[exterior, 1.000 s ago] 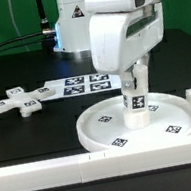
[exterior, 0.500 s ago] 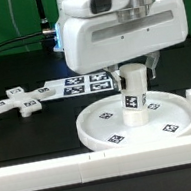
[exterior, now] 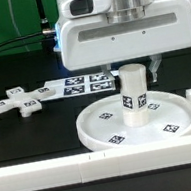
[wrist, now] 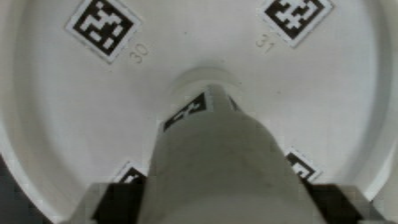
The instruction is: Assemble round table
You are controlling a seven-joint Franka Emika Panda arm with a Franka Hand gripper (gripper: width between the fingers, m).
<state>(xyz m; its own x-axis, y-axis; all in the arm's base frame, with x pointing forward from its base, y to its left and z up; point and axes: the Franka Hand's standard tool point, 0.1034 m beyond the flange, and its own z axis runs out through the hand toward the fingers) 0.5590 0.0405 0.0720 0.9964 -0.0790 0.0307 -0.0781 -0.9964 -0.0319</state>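
The gripper (exterior: 134, 72) hangs over the short thick cylinder (exterior: 134, 95) with its jaws closed on it. In the exterior view they straddle the cylinder's top. In the wrist view the dark fingers (wrist: 125, 190) sit against its flanks.

The cylinder stands upright at the middle of the large rimmed disc (exterior: 98, 132), which lies near the bench's front edge, toward the exterior view's right. The cross-shaped piece (exterior: 16, 101) lies well apart toward the exterior view's left edge, beside the marker board (exterior: 81, 84). A long white bar (exterior: 56, 171) runs along the front edge.

The risks, as I judge them:
- The frames do not show whether the cylinder is fully seated.
- A grip taken this high, or closed off-centre, could lever it crooked.
- It could also drag the loose disc across the bench — then any turning would bind.
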